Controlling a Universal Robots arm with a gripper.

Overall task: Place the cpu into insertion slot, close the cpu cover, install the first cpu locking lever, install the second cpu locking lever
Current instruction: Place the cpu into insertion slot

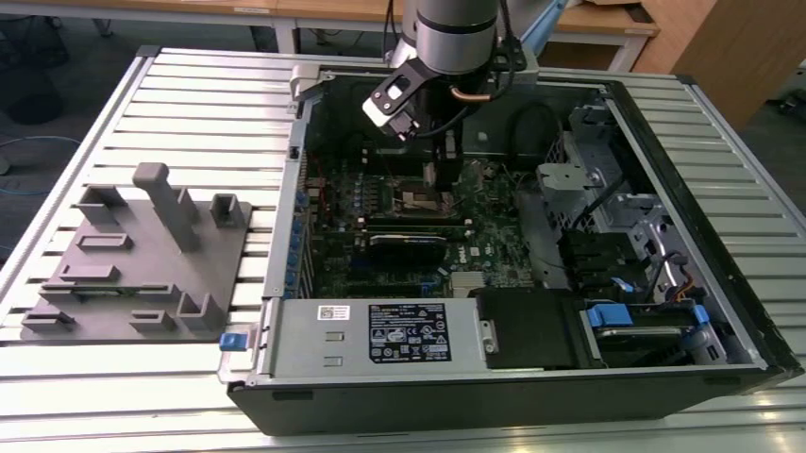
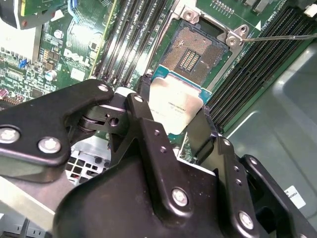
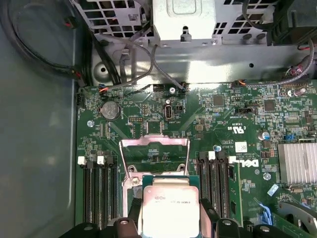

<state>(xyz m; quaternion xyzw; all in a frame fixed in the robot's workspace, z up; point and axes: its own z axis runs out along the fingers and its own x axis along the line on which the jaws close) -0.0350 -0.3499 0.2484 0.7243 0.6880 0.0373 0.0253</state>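
- The cpu (image 2: 176, 101) is clamped by two opposite edges between the fingers (image 2: 142, 111) of the gripper (image 2: 174, 121), with its metal top turned upward. This edge grip is judged to leave the underside free for seating.
- The chip is held close to the insertion slot (image 2: 190, 52) but apart from it. The slot's contact field is seen bare in the second wrist view. Whether the chip is squared over the slot cannot be told.
- In the first wrist view the cpu cover (image 3: 153, 142) is seen swung up and back, so the opening is left clear for the chip.
- A thin locking lever (image 2: 277, 36) is seen released, lying out across the memory slots (image 2: 257, 64), which is judged to be what lets the cover stand open.
- The green circuit board (image 1: 485, 241) is carried inside an open computer case (image 1: 504, 396) laid on its side, and it is reached from above by the arm (image 1: 460, 38).
- The case is set on a slatted metal table (image 1: 202, 104). A grey fixture block (image 1: 126, 274) with pegs and pockets is placed beside it, at the exterior view's left.
- Wooden desks (image 1: 365, 9) are seen behind the table.
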